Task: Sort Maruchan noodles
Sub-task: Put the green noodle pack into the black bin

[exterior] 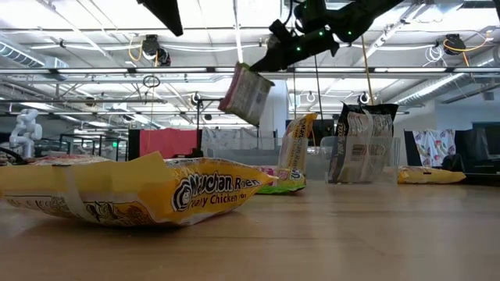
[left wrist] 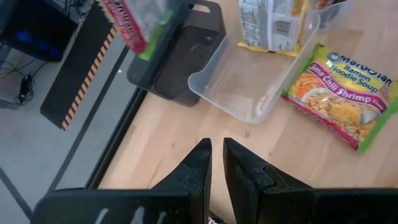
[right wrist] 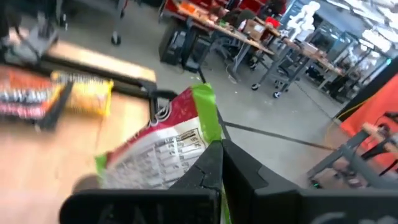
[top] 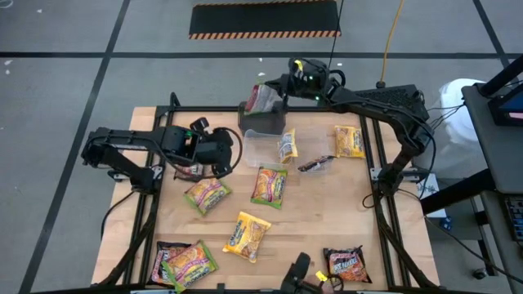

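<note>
Maruchan noodle packets lie scattered on the wooden table: green-edged ones [top: 207, 194] [top: 270, 185], yellow ones [top: 248, 235] [top: 349, 141], and dark ones [top: 347, 264]. My right gripper [top: 283, 84] reaches to the table's far edge and is shut on a green-edged pink packet [top: 263, 98], high above the dark grey box [top: 263, 122]. My left gripper [top: 230, 152] hovers over the table's left half, short of the clear tub [top: 260, 147]. Its fingers [left wrist: 214, 158] are open by only a narrow gap, with nothing between them. My right gripper pinches the packet's green sealed edge [right wrist: 208, 127] between its two fingers. The fingers come nearly level from the table's right side. The packet [exterior: 247, 94] hangs tilted below and beside the fingers, lifted clear of the table and the box.
One packet [top: 288, 145] stands on edge against the clear tub, and a dark packet [top: 315, 164] lies just right of it. Two more packets [top: 184, 263] overlap at the near left corner. Black frame rails [top: 377, 175] run along the table's sides.
</note>
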Controlling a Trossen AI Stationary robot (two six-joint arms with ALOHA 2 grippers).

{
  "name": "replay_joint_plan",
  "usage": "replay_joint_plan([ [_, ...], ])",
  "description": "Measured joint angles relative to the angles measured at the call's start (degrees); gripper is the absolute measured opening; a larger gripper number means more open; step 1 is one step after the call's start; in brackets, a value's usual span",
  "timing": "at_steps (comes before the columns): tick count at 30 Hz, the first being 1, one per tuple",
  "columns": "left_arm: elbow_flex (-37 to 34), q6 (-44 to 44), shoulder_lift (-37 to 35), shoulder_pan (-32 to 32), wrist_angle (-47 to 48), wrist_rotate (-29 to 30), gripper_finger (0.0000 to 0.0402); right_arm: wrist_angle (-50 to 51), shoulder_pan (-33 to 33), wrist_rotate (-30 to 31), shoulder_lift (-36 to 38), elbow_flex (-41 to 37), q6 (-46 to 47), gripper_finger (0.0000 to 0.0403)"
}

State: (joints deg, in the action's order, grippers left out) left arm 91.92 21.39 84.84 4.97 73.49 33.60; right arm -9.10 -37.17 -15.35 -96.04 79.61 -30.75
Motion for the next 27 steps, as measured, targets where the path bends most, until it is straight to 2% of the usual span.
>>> replay_joint_plan([
  [3,0.0,-0.1,0.0,-0.6,0.0,0.0,0.0049,2.5,-0.6,-1.1,0.0,0.0,-5.3,0.0000],
  [12,0.0,0.2,0.0,-0.6,0.0,0.0,0.0049,4.2,-3.1,-10.5,0.0,0.0,-15.8,0.0000],
  [18,0.0,0.1,0.0,-0.6,0.0,0.0,0.0049,4.2,-5.7,-16.2,0.0,0.0,-15.9,0.0000],
  [27,0.0,-0.3,0.0,-0.6,0.0,0.0,0.0049,6.2,-7.3,-16.3,0.0,0.0,-14.4,0.0000],
])
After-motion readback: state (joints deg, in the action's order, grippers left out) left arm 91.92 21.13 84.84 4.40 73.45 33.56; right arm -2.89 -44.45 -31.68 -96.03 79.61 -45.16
